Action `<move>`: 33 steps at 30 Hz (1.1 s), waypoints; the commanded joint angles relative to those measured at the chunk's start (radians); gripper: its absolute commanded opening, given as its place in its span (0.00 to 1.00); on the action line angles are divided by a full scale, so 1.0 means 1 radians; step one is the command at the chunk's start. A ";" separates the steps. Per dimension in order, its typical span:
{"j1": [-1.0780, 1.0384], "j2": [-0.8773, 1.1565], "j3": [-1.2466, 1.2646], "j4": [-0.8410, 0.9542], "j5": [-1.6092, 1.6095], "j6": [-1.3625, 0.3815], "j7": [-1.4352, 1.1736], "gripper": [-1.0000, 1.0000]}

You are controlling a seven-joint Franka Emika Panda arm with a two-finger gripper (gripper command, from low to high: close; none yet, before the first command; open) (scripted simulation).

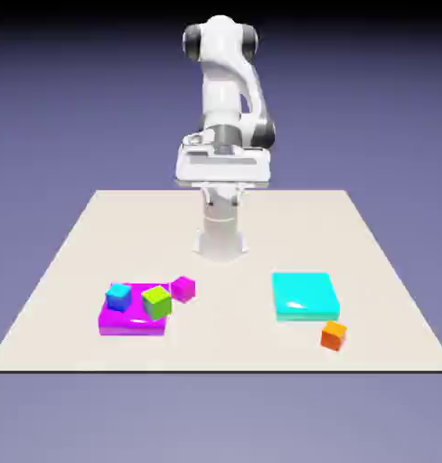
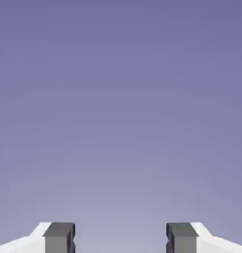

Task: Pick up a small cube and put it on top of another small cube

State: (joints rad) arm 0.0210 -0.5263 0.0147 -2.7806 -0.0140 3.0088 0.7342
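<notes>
Hand [image 2: 121, 239] parted wide, nothing gripped between its grey fingertips, is held high near the robot's base, well apart from the small orange cube [image 1: 333, 335] on the table [image 1: 224, 335]. The cube is seen beside the near edge of the cyan slab [image 1: 305, 294], toward the exterior view's right. Only backdrop is shown in the hand view, so a descent made on that sight alone could be misdirected. The slab could be clipped by a finger if the approach is made too close to it, and the cube, set at an angle, could be twisted or nudged away if the fingers are not turned to its faces. A poor release could see it tipped off its small partner. Glossy, soft-edged forms are presented by the cyan slab and the magenta slab [image 1: 134, 321], on which a blue cube [image 1: 119, 297] and a green cube [image 1: 157, 302] are carried. Crisper corners are shown by the magenta cube [image 1: 183, 288] beside them. Pale, matte and plain, the table is backed by blue-violet.
</notes>
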 commanded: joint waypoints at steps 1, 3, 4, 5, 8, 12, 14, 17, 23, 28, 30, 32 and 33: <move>0.007 0.036 0.012 0.024 -0.012 -0.023 -0.006 0.50; 0.022 0.109 0.037 0.073 -0.035 -0.070 -0.017 0.50; 0.030 0.145 0.049 0.098 -0.047 -0.093 -0.023 0.50; 0.037 0.181 0.061 0.122 -0.058 -0.117 -0.028 0.50; 0.060 0.290 0.097 0.195 -0.093 -0.187 -0.045 0.50; 0.090 0.435 0.146 0.293 -0.140 -0.280 -0.068 0.50; 0.105 0.507 0.171 0.341 -0.163 -0.327 -0.079 0.50; 0.127 0.616 0.207 0.415 -0.198 -0.397 -0.096 0.50; 0.172 0.834 0.280 0.561 -0.268 -0.537 -0.130 0.50; 0.205 0.990 0.333 0.666 -0.318 -0.638 -0.154 0.50; 0.215 1.026 0.316 0.668 -0.338 -0.605 -0.141 0.50; 0.235 1.099 0.282 0.672 -0.377 -0.538 -0.114 0.50; 0.245 1.132 0.266 0.674 -0.396 -0.508 -0.101 0.50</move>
State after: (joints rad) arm 0.2658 0.6056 0.2808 -2.1067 -0.4097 2.5008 0.6330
